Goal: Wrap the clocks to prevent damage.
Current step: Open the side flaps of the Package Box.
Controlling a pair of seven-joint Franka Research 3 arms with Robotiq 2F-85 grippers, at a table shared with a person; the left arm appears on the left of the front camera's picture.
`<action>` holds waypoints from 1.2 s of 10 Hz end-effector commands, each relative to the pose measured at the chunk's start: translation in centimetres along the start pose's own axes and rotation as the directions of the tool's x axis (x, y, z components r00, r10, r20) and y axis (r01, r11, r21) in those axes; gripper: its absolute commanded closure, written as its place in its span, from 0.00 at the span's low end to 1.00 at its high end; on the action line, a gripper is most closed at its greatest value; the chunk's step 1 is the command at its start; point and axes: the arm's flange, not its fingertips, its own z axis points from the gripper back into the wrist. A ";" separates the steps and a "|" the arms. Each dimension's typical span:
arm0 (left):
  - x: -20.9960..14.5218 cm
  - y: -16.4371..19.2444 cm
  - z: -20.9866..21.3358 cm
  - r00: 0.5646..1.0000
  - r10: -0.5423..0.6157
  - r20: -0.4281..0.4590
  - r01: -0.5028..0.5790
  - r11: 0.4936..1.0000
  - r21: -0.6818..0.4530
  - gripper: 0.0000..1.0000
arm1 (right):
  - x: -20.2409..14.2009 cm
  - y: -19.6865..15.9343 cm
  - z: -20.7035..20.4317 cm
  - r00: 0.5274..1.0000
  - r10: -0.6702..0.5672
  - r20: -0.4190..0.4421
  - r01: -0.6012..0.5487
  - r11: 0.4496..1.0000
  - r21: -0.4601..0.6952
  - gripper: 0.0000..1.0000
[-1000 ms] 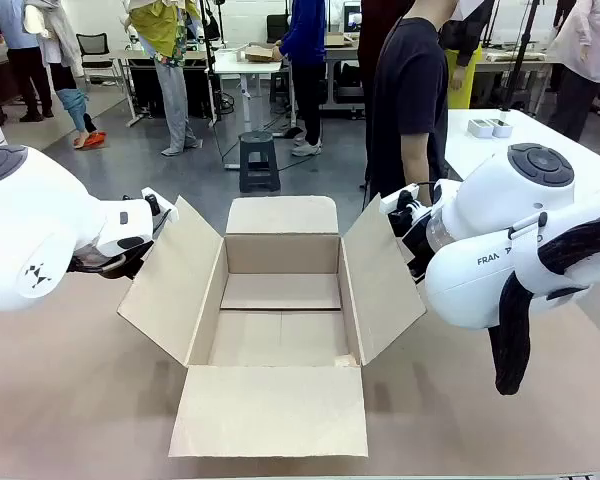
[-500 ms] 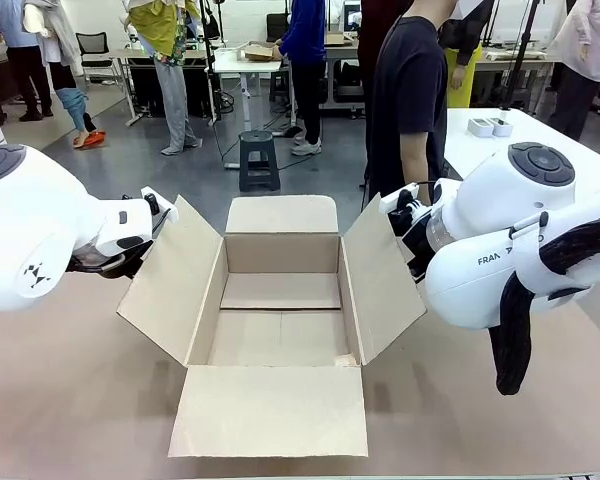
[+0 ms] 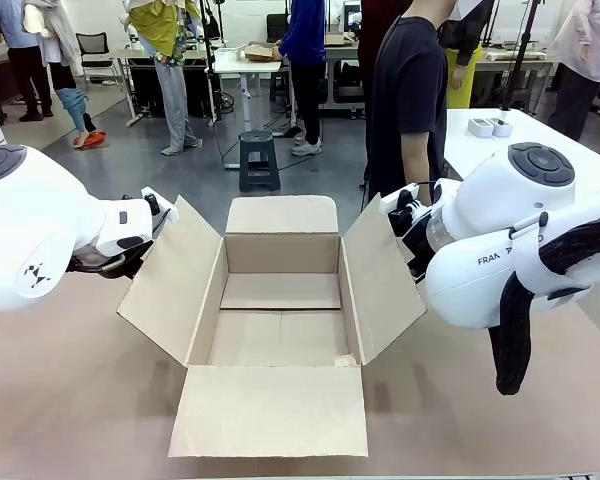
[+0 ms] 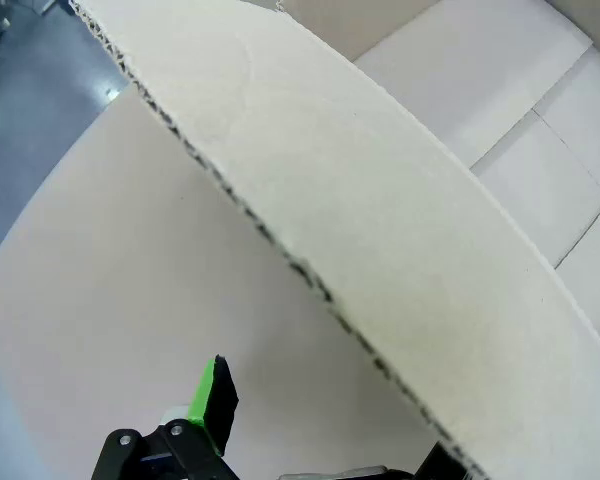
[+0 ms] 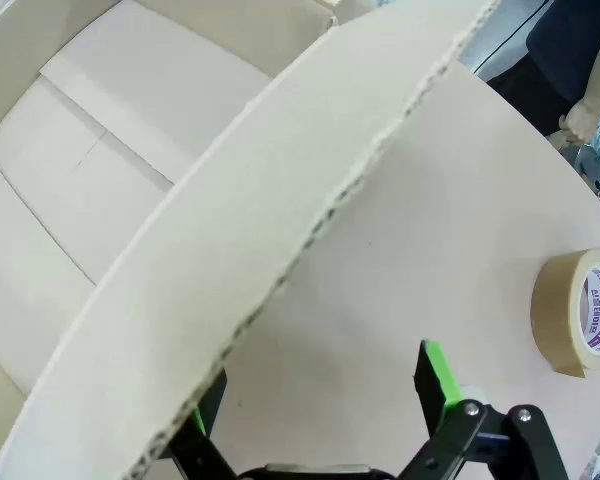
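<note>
Cardboard box [image 3: 280, 253] sits mid-table, flaps splayed, bare inside. Left gripper [image 4: 325, 430] and right gripper [image 5: 320, 390] both gape wide at a side flap's edge, holding nothing. Risks: an off-centre pinch creases a flap or drags the box, and the right arm could knock the tape roll [image 5: 578, 312] nearby.
</note>
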 end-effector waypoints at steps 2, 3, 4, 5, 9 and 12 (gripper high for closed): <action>0.0 0.0 0.0 1.000 0.000 0.000 0.000 1.000 0.000 0.00 | 0.0 0.0 0.0 1.000 -0.001 0.000 0.001 1.000 0.000 0.00; 0.0 0.0 0.0 1.000 0.000 0.000 0.000 1.000 0.000 0.00 | 0.0 0.0 0.0 1.000 -0.001 0.000 0.001 1.000 0.000 0.00; 0.0 0.0 0.0 1.000 0.000 0.000 0.000 1.000 0.000 0.00 | 0.0 0.0 0.0 1.000 0.000 0.000 0.000 1.000 0.000 0.00; 2.9 0.9 2.0 0.996 -0.052 -0.067 0.051 0.999 -0.015 0.00 | 1.9 -0.9 2.8 1.000 -0.018 0.005 0.018 1.000 0.002 0.00; 11.2 5.1 9.1 0.971 -0.061 -0.230 0.043 0.995 -0.085 0.00 | 8.2 -3.8 12.1 0.983 -0.130 -0.130 0.112 0.985 -0.132 0.00; 14.0 6.4 15.3 0.982 -0.040 -0.185 0.031 0.998 -0.051 0.00 | 10.5 -3.1 18.1 0.980 -0.151 -0.128 0.124 0.972 -0.199 0.00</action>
